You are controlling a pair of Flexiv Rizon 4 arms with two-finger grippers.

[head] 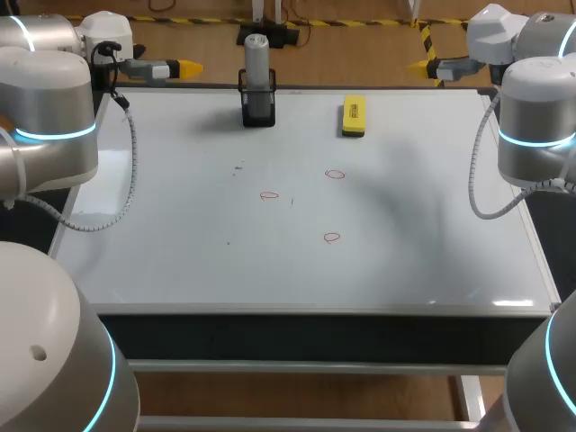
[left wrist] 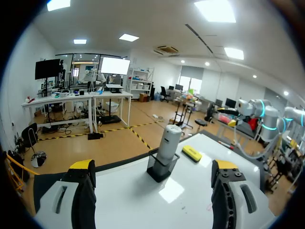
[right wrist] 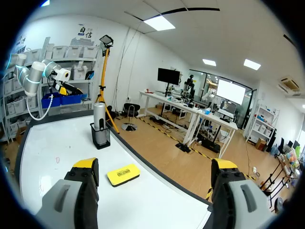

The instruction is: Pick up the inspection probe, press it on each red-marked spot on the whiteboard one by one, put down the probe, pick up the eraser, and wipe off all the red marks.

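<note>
On the whiteboard (head: 405, 261), three red marks (head: 270, 195) are counted, with one probe (head: 257, 67) stood upright in one black holder (head: 258, 106) at the far edge and one yellow eraser (head: 354, 116) laid near it. The left gripper (left wrist: 153, 165) and the right gripper (right wrist: 155, 164) are spread wide, with nothing held or touched. The probe's lower part is hidden by the holder.

A black, open-topped holder (head: 258, 110) stands upright on the table (head: 315, 335), close to its far edge (a little left of the middle, seen from the head view). The table's near side shows a dark front panel, with pale metal rails (head: 297, 367) running crosswise below it.
</note>
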